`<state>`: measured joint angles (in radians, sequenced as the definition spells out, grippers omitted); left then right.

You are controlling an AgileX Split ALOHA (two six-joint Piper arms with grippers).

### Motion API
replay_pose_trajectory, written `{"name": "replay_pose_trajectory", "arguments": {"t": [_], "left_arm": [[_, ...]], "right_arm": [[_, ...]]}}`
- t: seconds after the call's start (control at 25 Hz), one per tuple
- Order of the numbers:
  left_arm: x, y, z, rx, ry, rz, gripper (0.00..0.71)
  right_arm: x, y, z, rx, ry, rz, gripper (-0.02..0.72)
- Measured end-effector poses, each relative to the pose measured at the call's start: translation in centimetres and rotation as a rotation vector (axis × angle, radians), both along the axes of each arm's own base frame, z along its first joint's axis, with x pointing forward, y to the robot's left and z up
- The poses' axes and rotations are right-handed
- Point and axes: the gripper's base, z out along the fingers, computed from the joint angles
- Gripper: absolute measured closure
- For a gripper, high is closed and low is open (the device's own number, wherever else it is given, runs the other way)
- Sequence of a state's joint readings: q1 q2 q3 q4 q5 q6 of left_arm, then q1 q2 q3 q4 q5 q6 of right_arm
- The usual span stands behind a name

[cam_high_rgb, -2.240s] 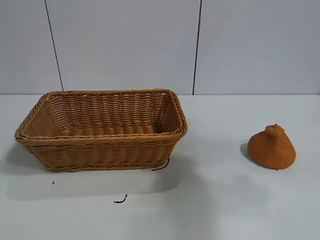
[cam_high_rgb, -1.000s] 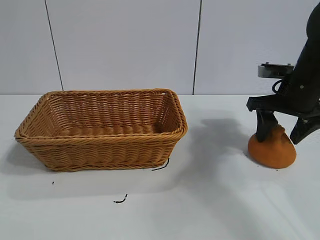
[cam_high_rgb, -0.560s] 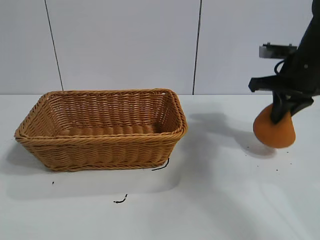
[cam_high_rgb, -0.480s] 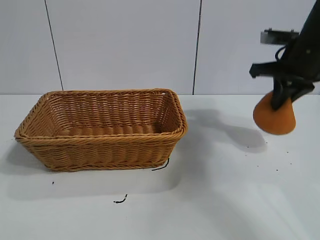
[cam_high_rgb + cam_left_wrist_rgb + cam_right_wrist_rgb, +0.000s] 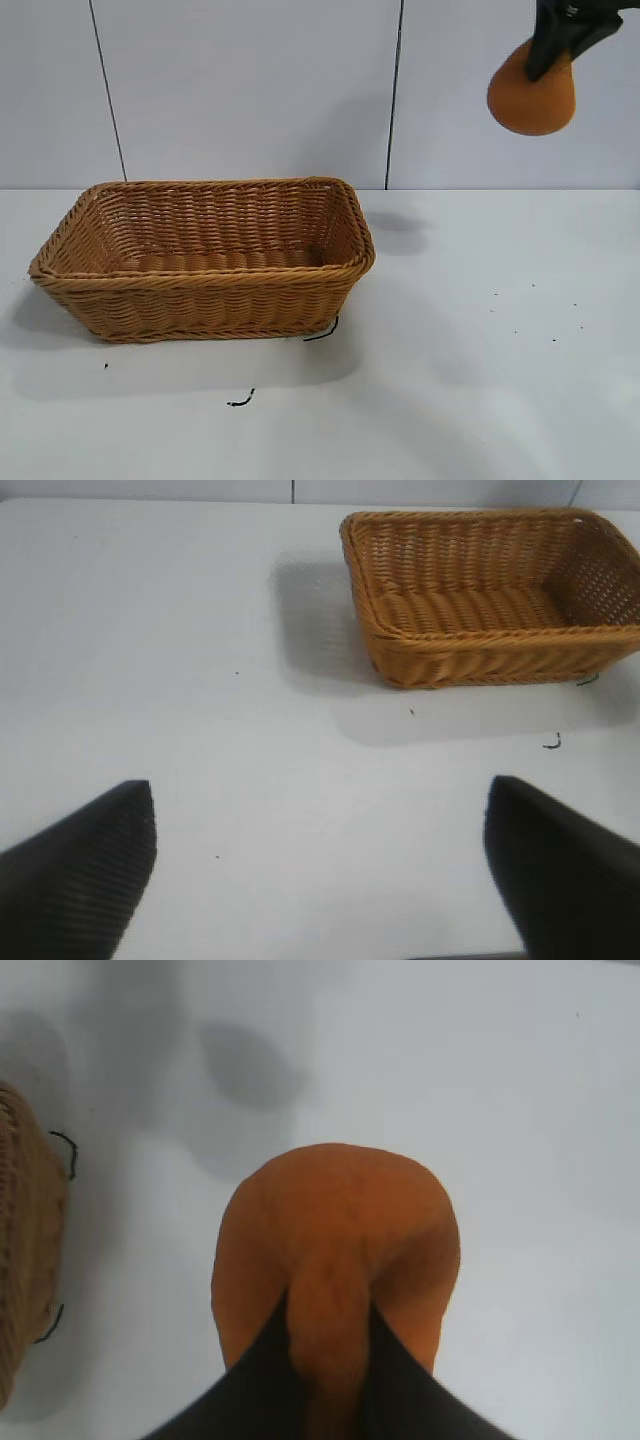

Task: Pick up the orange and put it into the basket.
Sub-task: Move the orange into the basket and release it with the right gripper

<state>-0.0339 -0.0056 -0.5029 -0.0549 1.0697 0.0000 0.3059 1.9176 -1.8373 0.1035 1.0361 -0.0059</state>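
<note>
right gripper (image 5: 557, 45): clamped on orange neck
orange (image 5: 531, 95): hangs under it, airborne
basket (image 5: 200, 285): well below, leftward

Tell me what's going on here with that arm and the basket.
The right gripper is shut on the orange, pinching its narrow neck and holding it high above the table, off to the right of the basket. The basket sits on the table with nothing visible in it. The left gripper is open and hangs over bare table away from the basket.
</note>
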Motion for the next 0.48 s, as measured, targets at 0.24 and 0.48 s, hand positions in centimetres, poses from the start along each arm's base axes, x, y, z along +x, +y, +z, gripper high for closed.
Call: {"name": "replay_pose_trajectory", "arguments": {"t": [0.24, 0.48], "left_arm": [[0.0, 0.0, 0.0, 0.0, 0.0, 0.0, 0.071], [0.0, 0.0, 0.0, 0.0, 0.0, 0.0, 0.071]], "right_arm": [[-1.1, 7.8, -2.3, 0.026, -0.033, 0.149, 0.649], [-0.9, 13.4, -8.4, 0.035, -0.009, 0.21, 0.649]]}}
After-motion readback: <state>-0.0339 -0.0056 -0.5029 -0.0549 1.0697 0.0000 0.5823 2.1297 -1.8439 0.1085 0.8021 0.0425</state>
